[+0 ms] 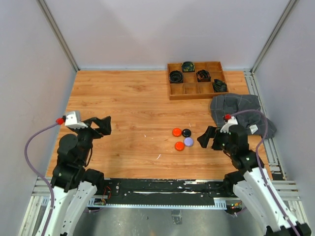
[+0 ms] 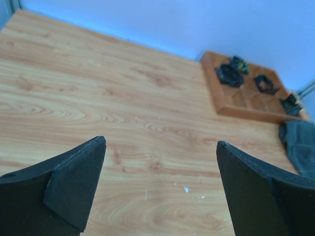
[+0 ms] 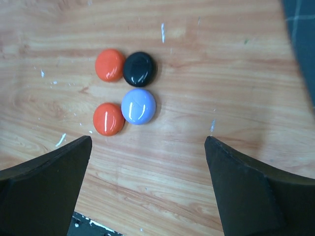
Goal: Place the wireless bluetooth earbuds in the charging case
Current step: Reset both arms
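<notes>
Four closed round cases lie clustered on the wooden table: an orange-red one (image 1: 176, 132), a black one (image 1: 186, 132), a lilac one (image 1: 188, 142) and a second orange-red one (image 1: 179, 145). The right wrist view shows them as orange-red (image 3: 110, 64), black (image 3: 139, 68), lilac (image 3: 138, 105) and orange-red (image 3: 108, 118). No loose earbuds show; they are hidden or out of view. My right gripper (image 1: 206, 138) (image 3: 148, 140) is open and empty, just right of the cluster. My left gripper (image 1: 101, 127) (image 2: 161, 142) is open and empty, far left of the cases.
A wooden compartment tray (image 1: 197, 96) (image 2: 216, 88) at the back right holds several dark coiled items. A grey cloth (image 1: 236, 108) (image 2: 300, 142) (image 3: 300, 39) lies right of the cases, behind the right arm. White flecks dot the table.
</notes>
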`<state>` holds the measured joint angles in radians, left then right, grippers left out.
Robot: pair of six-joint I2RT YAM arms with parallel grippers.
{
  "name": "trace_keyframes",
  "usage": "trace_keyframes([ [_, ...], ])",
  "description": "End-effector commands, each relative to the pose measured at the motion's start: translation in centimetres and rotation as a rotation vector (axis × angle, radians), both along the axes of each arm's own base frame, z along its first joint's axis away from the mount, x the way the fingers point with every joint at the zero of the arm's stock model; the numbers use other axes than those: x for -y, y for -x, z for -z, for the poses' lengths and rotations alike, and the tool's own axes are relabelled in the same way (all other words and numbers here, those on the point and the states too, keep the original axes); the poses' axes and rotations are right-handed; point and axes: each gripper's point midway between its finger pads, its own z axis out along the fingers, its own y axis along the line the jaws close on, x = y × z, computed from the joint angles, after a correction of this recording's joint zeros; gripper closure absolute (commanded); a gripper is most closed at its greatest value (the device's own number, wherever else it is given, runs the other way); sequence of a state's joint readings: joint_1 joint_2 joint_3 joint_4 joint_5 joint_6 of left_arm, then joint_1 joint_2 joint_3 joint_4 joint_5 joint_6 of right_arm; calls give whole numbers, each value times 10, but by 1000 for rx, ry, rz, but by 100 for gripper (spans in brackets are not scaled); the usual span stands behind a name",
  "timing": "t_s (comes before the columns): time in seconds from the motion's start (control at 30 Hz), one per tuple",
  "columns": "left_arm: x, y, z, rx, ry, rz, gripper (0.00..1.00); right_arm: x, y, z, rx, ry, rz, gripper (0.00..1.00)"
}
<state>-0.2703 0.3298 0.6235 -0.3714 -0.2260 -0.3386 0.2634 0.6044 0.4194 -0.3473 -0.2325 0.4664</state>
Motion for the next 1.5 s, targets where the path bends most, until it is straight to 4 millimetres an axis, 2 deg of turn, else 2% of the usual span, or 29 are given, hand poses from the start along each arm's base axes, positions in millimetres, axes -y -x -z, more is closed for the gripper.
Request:
trace_keyframes([
  [0.0,-12,28,-24,111,77,-35,1,28,10,-26,98,65,103,2],
  [0.13,-17,47,-31,163,101,-32,1,30,15,-62,257,0,130,1],
  [0.3,-30,59,-36,206,144,-91,1,53,28,-109,415,82,164,1],
  [0.4,-35,58,-30,191,149,-127,1,67,34,-127,463,158,191,1],
  [0.5,-31,54,-22,177,140,-109,1,78,36,-138,501,210,218,1],
  [0.57,-26,50,-15,164,142,-85,1,85,36,-140,516,239,238,2],
  [0.67,-20,50,-17,173,141,-52,1,92,35,-134,510,274,262,1],
  [0.97,-24,55,-26,188,152,-66,1,91,33,-131,490,280,261,2],
  [1.47,-25,54,-24,183,151,-73,1,87,31,-126,470,282,233,1],
])
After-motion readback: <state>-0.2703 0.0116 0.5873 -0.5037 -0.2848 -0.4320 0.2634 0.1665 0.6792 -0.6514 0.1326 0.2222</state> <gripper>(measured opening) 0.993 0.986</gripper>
